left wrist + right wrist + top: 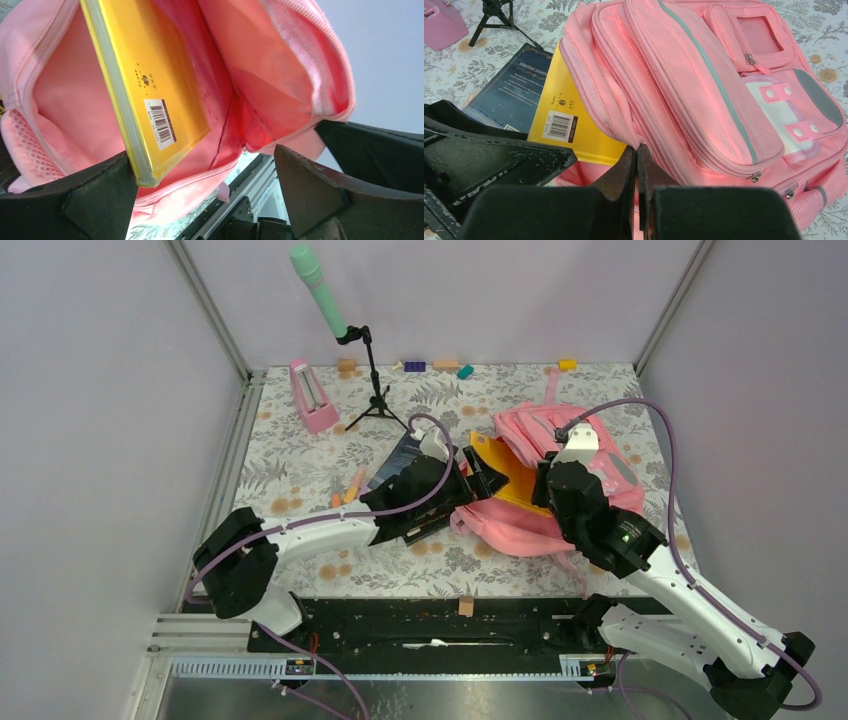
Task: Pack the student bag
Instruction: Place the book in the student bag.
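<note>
**Yellow book half inside the open student bag**

A white barcode label (559,126) is seen on the back cover of the yellow book (150,75), with a small emblem and tiny print above it that cannot be read. On the dark blue book (511,90) beside it, "NINETEEN EIGHTY" can be made out; the rest is hidden.

The left gripper (200,157) is spread wide and grasps nothing. The yellow book's lower corner is seen just beside one finger (100,200).

The right gripper (636,150) is clenched tight on the fabric rim of the bag's opening.

The student bag (704,90) is laid on the right half of the table (400,570), front pockets up and mouth turned toward the left edge. It is made of soft pink fabric, trimmed with a grey strip, a white panel with press studs, a clear window pocket and a mesh side pocket. The yellow book is lodged partway in its main compartment.
</note>
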Motion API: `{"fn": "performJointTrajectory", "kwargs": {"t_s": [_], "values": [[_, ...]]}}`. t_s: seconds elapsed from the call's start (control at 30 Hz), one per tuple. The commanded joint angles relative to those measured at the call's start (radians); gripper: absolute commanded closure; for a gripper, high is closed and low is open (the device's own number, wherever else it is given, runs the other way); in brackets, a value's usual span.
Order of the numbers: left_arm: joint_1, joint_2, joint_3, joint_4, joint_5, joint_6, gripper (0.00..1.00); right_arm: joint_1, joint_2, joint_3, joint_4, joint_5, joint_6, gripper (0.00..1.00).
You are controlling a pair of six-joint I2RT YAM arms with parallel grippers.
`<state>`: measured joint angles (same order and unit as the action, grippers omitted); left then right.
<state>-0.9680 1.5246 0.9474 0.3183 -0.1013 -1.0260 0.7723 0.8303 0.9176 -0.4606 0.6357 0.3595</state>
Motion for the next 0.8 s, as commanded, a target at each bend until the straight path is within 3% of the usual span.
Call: {"fn": "performJointTrajectory", "kwargs": {"t_s": [0.0, 0.1, 0.23, 0.33, 0.5, 0.67, 0.77], "values": [[-0.001, -0.023, 0.078, -0.011, 0.022, 0.086, 0.02, 0.008, -0.019, 0.012, 0.095, 0.035, 0.012, 1.0], [-0.002, 0.015, 0.122, -0.04, 0.062, 0.112, 0.07, 0.008, -0.015, 0.013, 0.096, 0.036, 0.011, 1.0], [-0.002, 0.04, 0.121, -0.008, 0.087, 0.1, 0.49, 0.007, -0.016, 0.013, 0.095, 0.036, 0.011, 1.0], [-0.002, 0.031, 0.08, 0.045, 0.085, 0.062, 0.64, 0.008, -0.022, 0.012, 0.095, 0.04, 0.008, 1.0], [-0.001, 0.015, 0.008, 0.174, 0.073, -0.027, 1.0, 0.007, -0.023, 0.009, 0.094, 0.043, 0.007, 1.0], [-0.001, -0.018, -0.11, 0.381, 0.044, -0.133, 1.0, 0.008, -0.029, 0.008, 0.096, 0.042, 0.007, 1.0], [-0.003, -0.097, -0.173, 0.396, -0.019, -0.134, 1.0, 0.008, -0.037, 0.007, 0.096, 0.043, 0.005, 1.0]]}}
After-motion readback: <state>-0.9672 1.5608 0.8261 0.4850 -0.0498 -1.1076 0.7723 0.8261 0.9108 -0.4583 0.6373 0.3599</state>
